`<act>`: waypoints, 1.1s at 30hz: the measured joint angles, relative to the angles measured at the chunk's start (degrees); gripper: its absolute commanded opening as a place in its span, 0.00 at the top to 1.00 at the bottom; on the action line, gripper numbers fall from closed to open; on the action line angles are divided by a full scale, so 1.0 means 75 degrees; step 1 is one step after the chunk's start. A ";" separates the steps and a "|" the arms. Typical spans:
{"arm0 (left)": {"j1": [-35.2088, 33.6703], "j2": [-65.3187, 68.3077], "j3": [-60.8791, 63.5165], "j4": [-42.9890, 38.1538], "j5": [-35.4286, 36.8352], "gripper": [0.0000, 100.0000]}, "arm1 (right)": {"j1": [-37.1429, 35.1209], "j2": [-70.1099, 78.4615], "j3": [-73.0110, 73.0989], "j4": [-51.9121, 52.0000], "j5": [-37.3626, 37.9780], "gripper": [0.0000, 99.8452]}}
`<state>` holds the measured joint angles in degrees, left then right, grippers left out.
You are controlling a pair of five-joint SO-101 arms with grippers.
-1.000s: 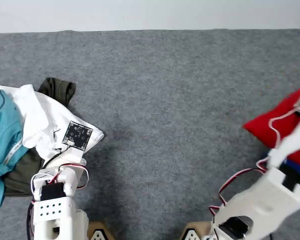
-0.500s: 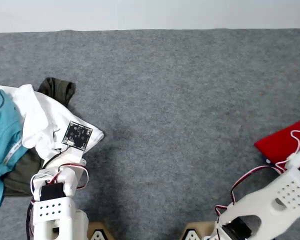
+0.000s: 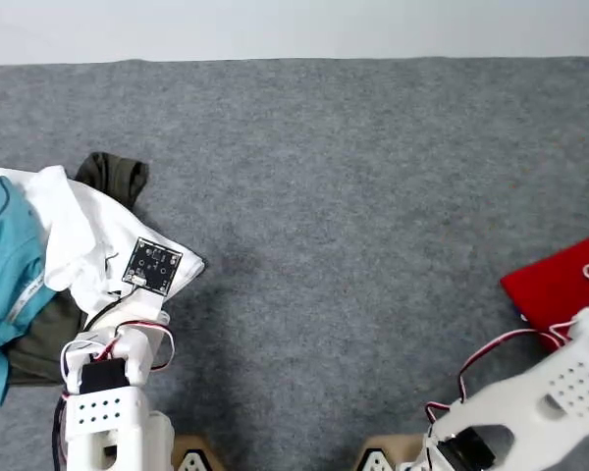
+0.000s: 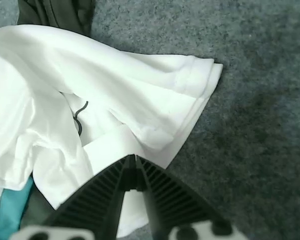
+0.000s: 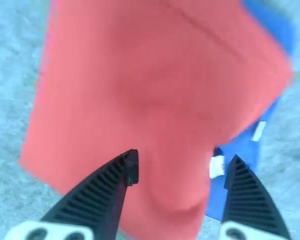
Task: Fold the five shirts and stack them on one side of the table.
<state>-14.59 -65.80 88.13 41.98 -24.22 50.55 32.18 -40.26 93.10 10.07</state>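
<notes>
Shirts lay in two groups at opposite sides of the grey table (image 3: 353,196) when I checked my feeds. On the left side sat a loose, unfolded heap: the white shirt (image 3: 79,231) was spread widest on top, the teal shirt (image 3: 5,265) lay over it at the table's left edge, and the dark olive shirt (image 3: 118,175) poked out behind and underneath both. At the far right edge the red shirt (image 3: 560,285) lay flat and folded, and my right wrist view showed it resting on the blue shirt (image 5: 250,145), which peeked out along one side. My left arm (image 3: 108,402) stood at the near edge by the heap, and the right arm (image 3: 540,402) leaned towards the red shirt. The left gripper (image 4: 135,165) had its fingers closed together, tips meeting just over the white shirt's hem; I could not see any cloth pinched between them. The right gripper (image 5: 182,167) hung above the red shirt with its fingers spread wide and nothing between them.
</notes>
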 measured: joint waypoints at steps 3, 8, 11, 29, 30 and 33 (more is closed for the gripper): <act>0.0000 0.0000 0.0000 0.0000 0.0000 1.00 | 0.0000 -0.0668 0.0000 0.0000 0.0035 0.72; 0.0000 0.0000 0.0000 0.0000 0.0000 1.00 | -0.0094 -0.1137 0.0035 0.0504 0.0035 0.72; 0.0000 0.0000 0.0000 0.0000 0.0000 1.00 | -0.0270 -0.1055 0.0199 0.0891 0.0035 0.76; 0.0000 0.0000 0.0000 0.0000 0.0000 1.00 | 0.0082 0.1758 0.0047 0.0961 0.0059 0.89; 0.0000 0.0000 0.0000 0.0000 0.0000 1.00 | 0.0105 0.1571 0.0047 0.0961 0.0059 0.86; 0.0000 0.0000 0.0000 0.0000 0.0000 1.00 | 0.0141 0.0738 0.0012 0.0961 0.0059 0.79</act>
<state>-14.59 -65.80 88.13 41.98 -24.22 51.60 37.71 -40.18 100.31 10.51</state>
